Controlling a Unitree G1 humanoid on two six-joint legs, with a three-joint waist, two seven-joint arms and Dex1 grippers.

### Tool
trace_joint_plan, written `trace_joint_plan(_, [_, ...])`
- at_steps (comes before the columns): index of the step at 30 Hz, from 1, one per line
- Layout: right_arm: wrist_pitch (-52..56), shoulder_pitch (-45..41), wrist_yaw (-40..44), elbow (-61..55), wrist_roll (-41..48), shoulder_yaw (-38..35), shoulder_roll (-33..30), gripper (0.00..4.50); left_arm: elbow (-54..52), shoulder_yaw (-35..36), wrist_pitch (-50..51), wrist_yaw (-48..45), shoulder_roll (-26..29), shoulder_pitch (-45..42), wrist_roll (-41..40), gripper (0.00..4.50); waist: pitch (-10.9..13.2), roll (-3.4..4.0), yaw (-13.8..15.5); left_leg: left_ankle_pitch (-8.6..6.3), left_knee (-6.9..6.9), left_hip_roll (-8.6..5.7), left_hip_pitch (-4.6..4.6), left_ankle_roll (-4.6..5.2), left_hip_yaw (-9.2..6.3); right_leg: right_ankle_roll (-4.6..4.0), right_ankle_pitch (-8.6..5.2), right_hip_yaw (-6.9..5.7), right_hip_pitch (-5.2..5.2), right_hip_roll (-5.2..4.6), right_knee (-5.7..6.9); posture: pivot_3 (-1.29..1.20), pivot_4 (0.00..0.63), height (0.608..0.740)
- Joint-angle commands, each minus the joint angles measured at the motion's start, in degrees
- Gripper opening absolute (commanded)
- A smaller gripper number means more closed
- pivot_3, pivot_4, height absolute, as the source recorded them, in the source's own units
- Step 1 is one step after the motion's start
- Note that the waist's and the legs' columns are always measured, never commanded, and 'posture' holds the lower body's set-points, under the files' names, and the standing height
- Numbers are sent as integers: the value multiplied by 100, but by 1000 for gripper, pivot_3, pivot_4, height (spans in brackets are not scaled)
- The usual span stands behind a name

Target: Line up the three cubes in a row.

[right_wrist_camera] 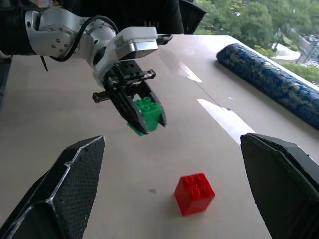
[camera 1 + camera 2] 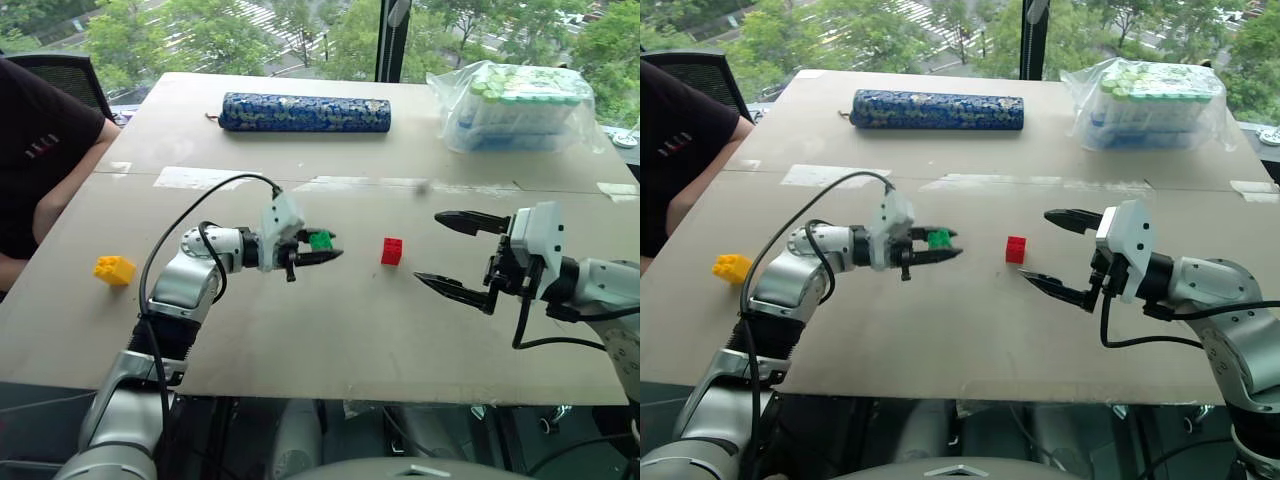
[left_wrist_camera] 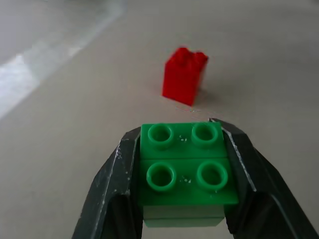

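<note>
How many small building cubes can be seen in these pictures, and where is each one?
3. The green cube is held in the left pincer above the table. The red cube stands on the table between the two pincers. The yellow cube lies near the table's left edge.

green cube [image 2: 321, 240], red cube [image 2: 392, 251], yellow cube [image 2: 114, 270], blue patterned roll [image 2: 305, 112]

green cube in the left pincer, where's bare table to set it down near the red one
Bare table lies between the red cube and the left pincer, which is shut on the green cube; the near strip below them is free too. Another bare stretch runs from there out to the yellow cube. Right of the red cube it is crowded: the open right pincer flanks that side.
</note>
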Motion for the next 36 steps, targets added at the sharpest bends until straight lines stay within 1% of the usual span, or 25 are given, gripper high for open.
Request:
trace_joint_plan(1, [236, 521, -135, -759, 479, -602, -231, 4500, 1812, -341, -1320, -1054, -225, -1232, 587, 1285, 5, -8, 78, 0, 3, -3, -9, 0, -16, 0, -1, -19, 2, 3, -1, 0, 150, 740])
trace_joint_plan(4, [269, 951, -257, -1026, 582, -855, -317, 4500, 3051, -474, -2089, -1467, -513, -1928, 921, 1285, 4, -8, 97, 0, 8, -5, -23, 1, -30, 1, -1, -29, 3, 3, -13, 0, 150, 740])
trace_joint_plan(6, [273, 1171, -319, -1142, 636, -988, -346, 4500, 3667, -486, -2396, -1677, -663, -2268, 1091, 1285, 4, -8, 85, -2, 14, -7, -34, 4, -31, 2, -1, -27, 2, 1, -26, 0, 150, 740])
trace_joint_plan(9, [247, 1405, -384, -1230, 684, -1149, -382, 4500, 4346, -430, -2756, -1797, -863, -2635, 1303, 1285, 4, -8, 23, -3, 14, -9, -48, 6, -51, 4, 0, -35, 1, 2, -38, 0, 150, 740])
trace_joint_plan(12, [236, 1499, -455, -1279, 704, -1207, -400, 4500, 4747, -354, -2967, -1838, -1004, -2824, 1432, 1285, 4, -8, 27, -3, 16, -10, -66, 6, -77, 3, 0, -57, -7, 7, -39, 0, 150, 740])
trace_joint_plan(17, [226, 1630, -485, -1311, 778, -1294, -447, 4500, 5011, -248, -3122, -1876, -1151, -2937, 1540, 1285, 4, -8, 38, -3, 26, -12, -85, 6, -109, 3, 0, -83, -7, 6, -39, 0, 150, 740])
trace_joint_plan(28, [177, 1745, -379, -1193, 758, -1363, -566, 4500, 5113, -55, -3217, -1810, -1258, -2904, 1688, 1285, 4, -8, 39, -2, 31, -14, -88, 5, -124, 3, 0, -100, -3, 5, -35, 0, 150, 740])
trace_joint_plan(36, [-44, 1479, 99, -501, 702, -1338, -809, 4500, 5119, 28, -3195, -1801, -1310, -2873, 1712, 1285, 4, -8, 40, -2, 38, -14, -86, 5, -127, 2, 0, -104, 1, 4, -33, 0, 150, 740])
